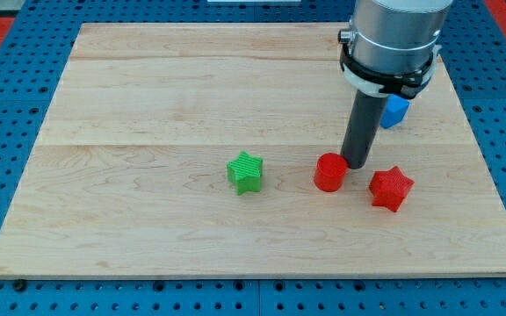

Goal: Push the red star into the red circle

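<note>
My tip (356, 164) (no fingers, bare rod) touches red circle (329, 172) at centre-right; must reposition right of red star (391, 188).

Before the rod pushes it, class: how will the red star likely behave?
The red star looks rigid and squat, so it should slide flat, not tip. Its points may make it turn under an off-centre push. My tip sits between it and the red circle.

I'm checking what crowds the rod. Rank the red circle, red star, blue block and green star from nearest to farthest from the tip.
From my tip:
1. Red circle, touching or nearly so, on its left.
2. Red star, lower right.
3. Blue block, upper right, partly hidden by the rod.
4. Green star, far left.
</note>
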